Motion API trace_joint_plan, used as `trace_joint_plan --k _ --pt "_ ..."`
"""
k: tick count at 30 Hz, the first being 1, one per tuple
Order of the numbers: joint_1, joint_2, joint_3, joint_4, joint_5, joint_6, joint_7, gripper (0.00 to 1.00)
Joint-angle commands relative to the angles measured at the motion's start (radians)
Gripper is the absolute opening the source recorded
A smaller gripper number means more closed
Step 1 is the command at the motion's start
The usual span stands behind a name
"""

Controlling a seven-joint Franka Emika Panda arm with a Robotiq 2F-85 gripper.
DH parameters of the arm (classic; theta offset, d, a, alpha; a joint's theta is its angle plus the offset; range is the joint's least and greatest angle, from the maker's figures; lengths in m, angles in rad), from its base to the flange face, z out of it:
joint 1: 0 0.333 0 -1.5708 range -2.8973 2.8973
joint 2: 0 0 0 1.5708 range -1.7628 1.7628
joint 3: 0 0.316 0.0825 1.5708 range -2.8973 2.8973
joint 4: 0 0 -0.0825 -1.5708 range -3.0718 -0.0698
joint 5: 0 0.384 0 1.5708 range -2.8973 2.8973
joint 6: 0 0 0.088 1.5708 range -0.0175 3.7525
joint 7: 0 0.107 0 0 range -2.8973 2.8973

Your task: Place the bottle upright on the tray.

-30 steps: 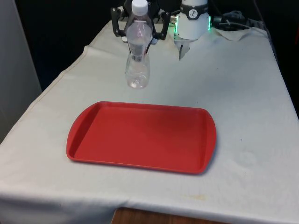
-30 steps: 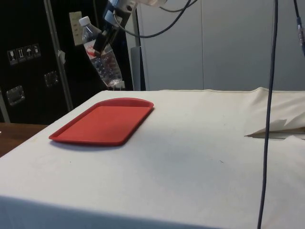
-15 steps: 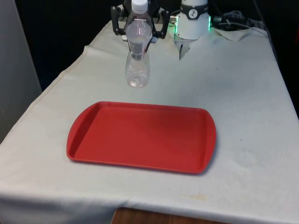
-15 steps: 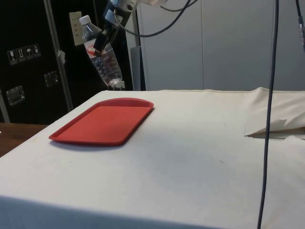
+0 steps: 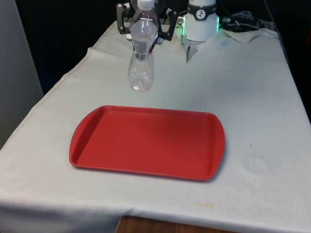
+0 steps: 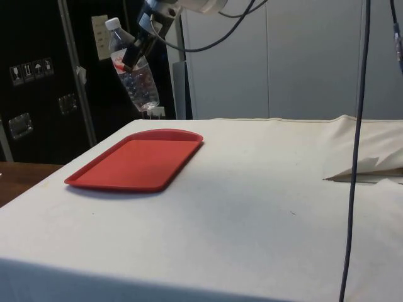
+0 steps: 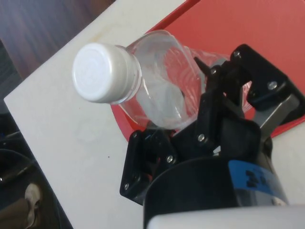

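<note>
Risen slightly, claw (image 5: 144, 30) holds bottle (image 5: 142, 53) tilted, cap up.

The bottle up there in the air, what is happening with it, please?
The robot's gripper holds a clear plastic bottle with a white cap, gripped around its upper part. The bottle hangs in the air, tilted, above the near part of the white-clothed table. It is already over the red tray, which lies flat and bare near the front edge. The bottle has not been set down.
</note>
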Motion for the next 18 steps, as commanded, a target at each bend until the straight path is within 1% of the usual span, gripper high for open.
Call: trace_joint_plan --k 1,4,5,6,12,13,14,18 --pt "-0.006 -0.012 0.024 -0.005 0.024 0.021 -0.012 0.35" --pt "-0.007 -0.009 0.032 -0.017 0.025 0.044 -0.004 0.35" --pt "0.001 0.0 0.007 -0.021 0.0 0.031 0.01 0.35" --pt "-0.008 -0.008 0.033 -0.021 0.024 0.051 -0.001 0.35" --pt "-0.01 0.007 0.043 -0.034 0.021 0.092 0.024 0.35" --pt "0.0 0.014 0.014 -0.039 0.0 0.076 0.032 0.35" --pt "-0.01 0.01 0.044 -0.035 0.02 0.098 0.028 0.35" --pt "-0.011 0.025 0.048 -0.038 0.018 0.125 0.047 0.35"
